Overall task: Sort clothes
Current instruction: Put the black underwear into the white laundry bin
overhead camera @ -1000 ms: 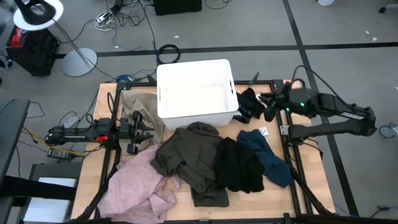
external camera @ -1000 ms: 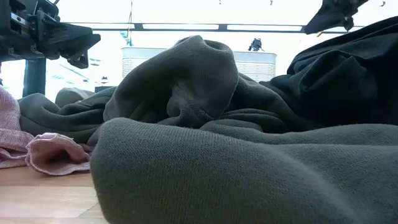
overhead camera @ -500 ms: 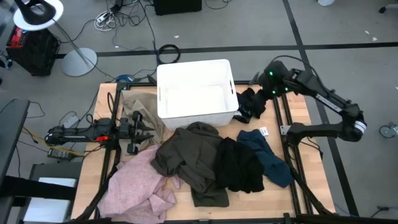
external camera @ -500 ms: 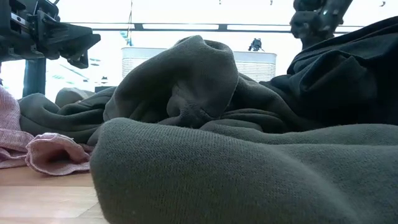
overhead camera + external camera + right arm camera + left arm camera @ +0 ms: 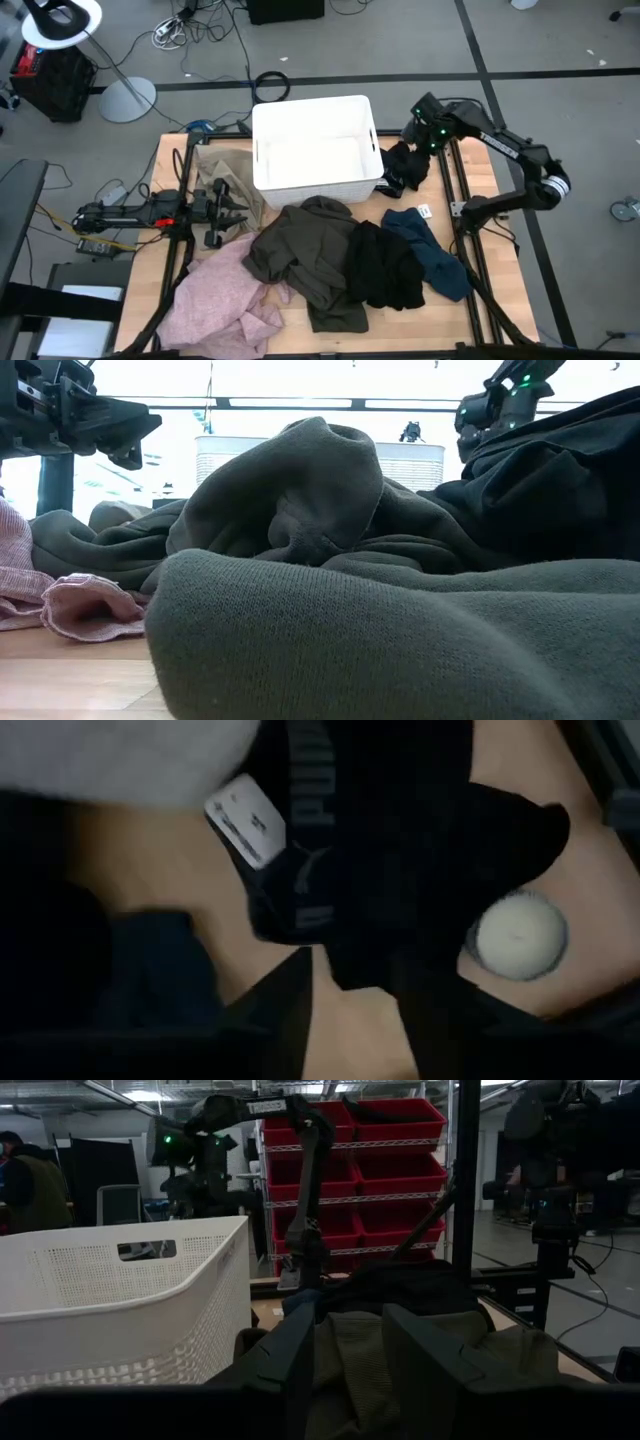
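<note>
The clothes lie on the wooden table: pale pink (image 5: 225,295) near left, olive green (image 5: 305,250) in the middle, black (image 5: 385,265) beside it, dark teal blue (image 5: 432,252) at the right, and beige tan (image 5: 225,165) left of the white bin (image 5: 315,145). A second small black garment (image 5: 405,165) with a white tag (image 5: 245,820) lies right of the bin. My right gripper (image 5: 418,128) hovers above it, pointing down, open and empty (image 5: 350,1005). My left gripper (image 5: 235,208) waits open at the table's left, level, facing the olive garment (image 5: 350,1360).
The bin stands at the far middle between the beige garment and the small black one. A white round disc (image 5: 515,935) lies on the table beside the small black garment. Black frame rails (image 5: 470,260) run along the table's right side.
My right arm has swung from the table's right side toward the far edge and the bin. Its gripper has tipped downward and now stands over the small black garment. The clothes have not moved.
</note>
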{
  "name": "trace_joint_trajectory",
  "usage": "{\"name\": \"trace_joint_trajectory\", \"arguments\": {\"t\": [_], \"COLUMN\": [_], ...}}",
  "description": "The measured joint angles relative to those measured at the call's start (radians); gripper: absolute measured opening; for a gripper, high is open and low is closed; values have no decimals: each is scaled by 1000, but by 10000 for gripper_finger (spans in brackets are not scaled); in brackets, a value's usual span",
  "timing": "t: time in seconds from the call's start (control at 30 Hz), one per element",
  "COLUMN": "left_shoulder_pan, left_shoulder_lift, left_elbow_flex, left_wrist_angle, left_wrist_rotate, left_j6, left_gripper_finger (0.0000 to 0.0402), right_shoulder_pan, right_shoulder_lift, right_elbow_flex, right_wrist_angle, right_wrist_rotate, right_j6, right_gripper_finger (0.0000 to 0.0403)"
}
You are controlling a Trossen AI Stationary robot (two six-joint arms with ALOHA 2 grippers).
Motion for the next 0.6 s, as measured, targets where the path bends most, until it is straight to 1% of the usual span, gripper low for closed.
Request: {"name": "trace_joint_trajectory", "arguments": {"t": [0.07,0.17,0.23,0.43,0.6], "left_shoulder_pan": [0,0,0,0,0], "left_shoulder_lift": [0,0,0,0,0], "left_elbow_flex": [0,0,0,0,0], "left_wrist_angle": [0,0,0,0,0], "left_wrist_rotate": [0,0,0,0,0], "left_j6": [0,0,0,0,0], "left_gripper_finger": [125,125,125,125,125], "right_shoulder_pan": [18,53,74,110,114], "right_shoulder_lift": [27,67,90,162,238], "right_elbow_flex": [0,0,0,0,0], "right_wrist_angle": [29,40,60,151,202], "right_wrist_rotate": [11,10,7,-5,-37], "right_j6": [-93,-284,-363,-422,-427], "right_gripper_finger": [173,202,218,253,263]}}
